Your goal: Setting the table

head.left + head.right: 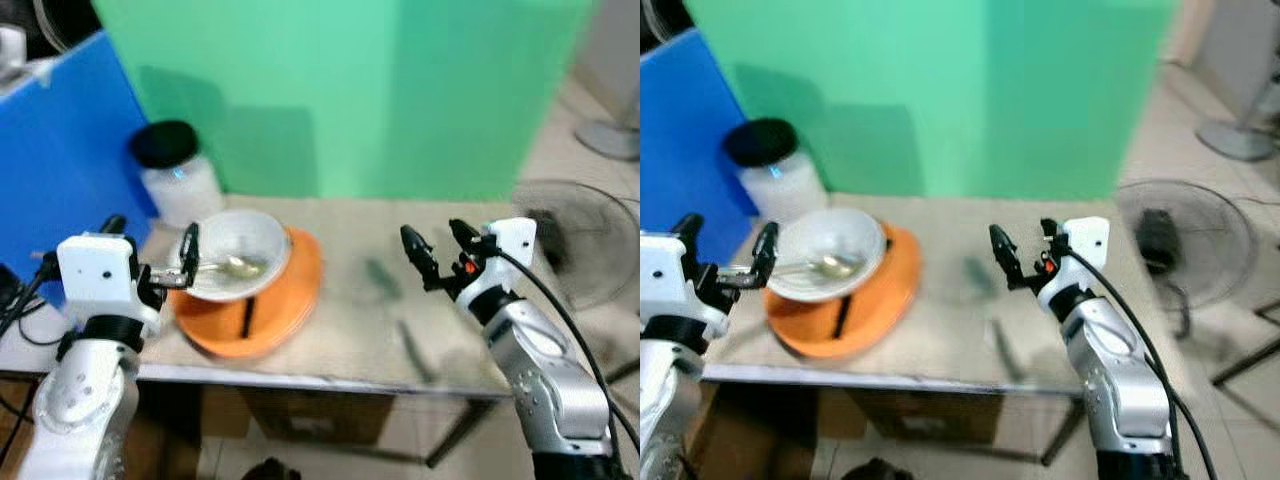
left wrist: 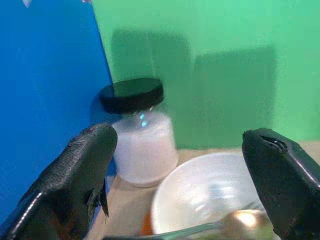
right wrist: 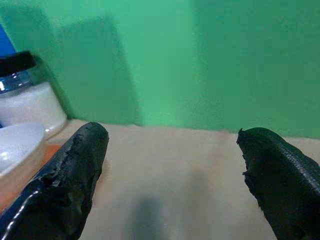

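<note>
While both grippers' fingers (image 1: pixel 188 243) gape, a beige table (image 1: pixel 360 320) fronts green (image 1: pixel 350 90) and blue panels (image 1: pixel 60 140).

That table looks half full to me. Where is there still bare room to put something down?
The table is bare on its middle and right, from the orange plate across to the right gripper, which hovers open above it. The left end is crowded: the white bowl with a spoon sits on the plate, the jar behind, the open left gripper alongside.
</note>
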